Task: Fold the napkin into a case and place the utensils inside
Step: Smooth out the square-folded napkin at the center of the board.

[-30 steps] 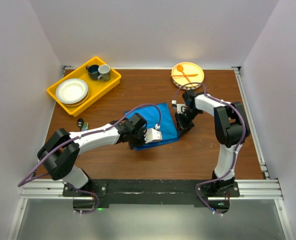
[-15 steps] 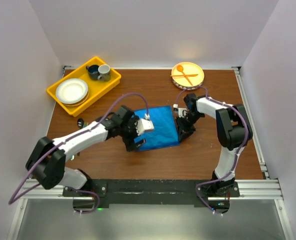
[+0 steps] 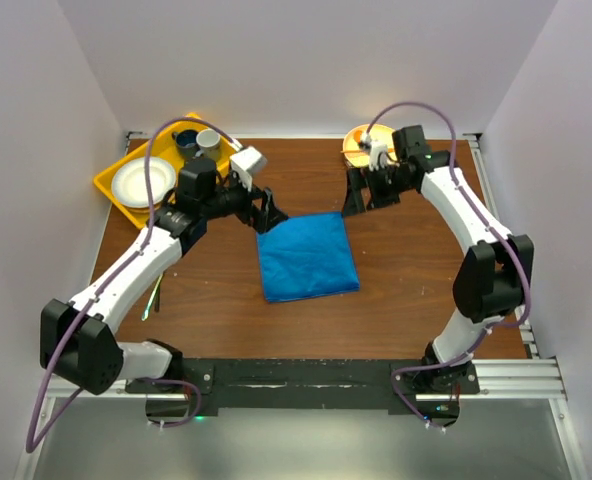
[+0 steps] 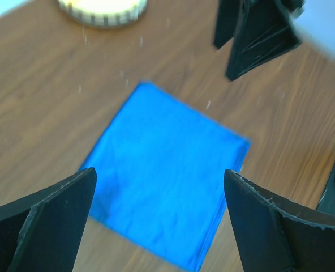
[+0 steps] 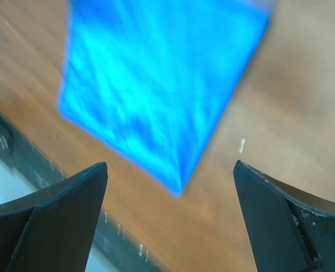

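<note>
The napkin (image 3: 306, 257) lies flat in the middle of the top view, on the brown table (image 3: 416, 280). It is folded to a near-square shape and sits slightly turned, its near edge pointing toward the lower part of the frame. In the left wrist view the napkin (image 4: 167, 181) fills the centre, and a layered edge shows along its lower right side. In the right wrist view it (image 5: 156, 73) is blurred and takes up the upper half of the frame. Nothing rests on it and neither gripper touches it.

The left gripper (image 3: 267, 213) hangs just beyond the napkin's upper left corner. Its 2 fingers are spread wide with nothing between them, which its own camera confirms (image 4: 159, 175). The right gripper (image 3: 364, 193) is above the napkin's upper right corner, a little apart from it. It is also spread wide and empty, as the right wrist view (image 5: 170, 167) shows. It appears again as a dark shape at the upper right of the left wrist view.

A yellow tray (image 3: 106, 186) in the upper left holds a white plate (image 3: 141, 180), a blue mug (image 3: 185, 141) and a grey cup (image 3: 208, 139). A yellow plate (image 3: 357, 138) at the upper right is partly hidden behind the right arm. A slim greenish item (image 3: 153, 298) lies at the lower left beside the left arm, too small to identify.
</note>
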{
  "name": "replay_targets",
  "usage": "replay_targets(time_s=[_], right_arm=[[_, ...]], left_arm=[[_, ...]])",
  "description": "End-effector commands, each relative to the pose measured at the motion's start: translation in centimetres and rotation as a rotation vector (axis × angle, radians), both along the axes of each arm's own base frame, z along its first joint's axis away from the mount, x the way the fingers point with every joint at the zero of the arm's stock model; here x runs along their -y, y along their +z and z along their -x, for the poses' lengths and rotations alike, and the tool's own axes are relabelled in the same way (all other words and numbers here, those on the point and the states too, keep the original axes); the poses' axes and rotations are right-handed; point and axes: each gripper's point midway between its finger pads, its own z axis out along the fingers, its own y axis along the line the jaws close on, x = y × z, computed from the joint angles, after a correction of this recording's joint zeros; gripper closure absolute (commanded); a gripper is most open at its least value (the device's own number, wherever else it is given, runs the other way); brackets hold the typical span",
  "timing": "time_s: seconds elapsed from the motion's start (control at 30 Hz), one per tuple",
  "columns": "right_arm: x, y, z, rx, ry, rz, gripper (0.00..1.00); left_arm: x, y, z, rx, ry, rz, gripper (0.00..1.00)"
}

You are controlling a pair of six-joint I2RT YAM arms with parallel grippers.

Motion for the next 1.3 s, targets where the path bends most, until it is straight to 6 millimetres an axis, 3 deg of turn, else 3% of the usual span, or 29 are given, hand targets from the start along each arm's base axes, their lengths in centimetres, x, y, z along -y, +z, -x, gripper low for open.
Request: replay_targets(time_s=[0.0,0.03,0.13,0.17,0.2,0.23,0.3,0.33,0.37,0.53,0.57,0.97,1.07,1.27], right_arm=[[-3.7,8.3,-4.6,0.277,-0.015,-0.253,0.02],[-4.4,9.0,-5.9,0.307,-0.053,-0.313,0.02],[-6.3,8.3,-7.2,0.242,-0.069,-0.426,0.02],[-7.0,6.9,-7.2,0.177,-0.054,-0.458,0.02],[-7.6,6.2,-7.2,0.119,-0.06,-0.488,0.02],[-8.0,5.9,-7.5,0.1,-0.056,-0.512,0.02],[-8.9,4.7,-7.4,0.008,-0.08,-0.57,0.02],[-9.4,4.1,-7.6,0.016,-0.088,-0.598,0.02],[-9.6,3.8,-7.7,0.001,-0.097,-0.618,0.02],[-11.1,1.1,-7.8,-0.071,-0.175,-0.639,0.02],[-11.2,0.7,-7.7,-0.079,-0.183,-0.633,0.02],[-11.0,-8.4,-9.2,-0.184,-0.3,-0.543,0.02],[-10.5,-10.7,-8.9,-0.212,-0.311,-0.496,0.02],[-8.6,-13.8,-8.2,-0.228,-0.302,-0.37,0.02]], left_arm=[[2.8,6.1,-0.7,0.058,-0.044,0.337,0.0],[3.0,5.9,-0.7,0.079,-0.049,0.379,0.0],[3.4,3.2,-2.3,-0.112,0.034,0.447,0.0],[4.3,1.0,-2.1,-0.228,-0.022,0.441,0.0],[4.6,0.4,-1.9,-0.282,-0.053,0.464,0.0],[4.8,1.1,-2.6,-0.308,-0.03,0.539,0.0],[4.9,-0.3,-3.2,-0.345,0.017,0.582,0.0],[5.0,0.2,-3.8,-0.354,0.039,0.63,0.0],[5.2,-1.1,-4.4,-0.402,0.061,0.635,0.0],[5.7,-3.8,-6.5,-0.511,0.132,0.703,0.0],[5.8,-5.2,-6.9,-0.543,0.152,0.701,0.0],[6.1,-13.0,-9.8,-0.652,0.276,0.704,0.0],[4.7,-15.8,-9.8,-0.699,0.348,0.691,0.0],[0.5,-18.8,-9.4,-0.757,0.49,0.69,0.0]])
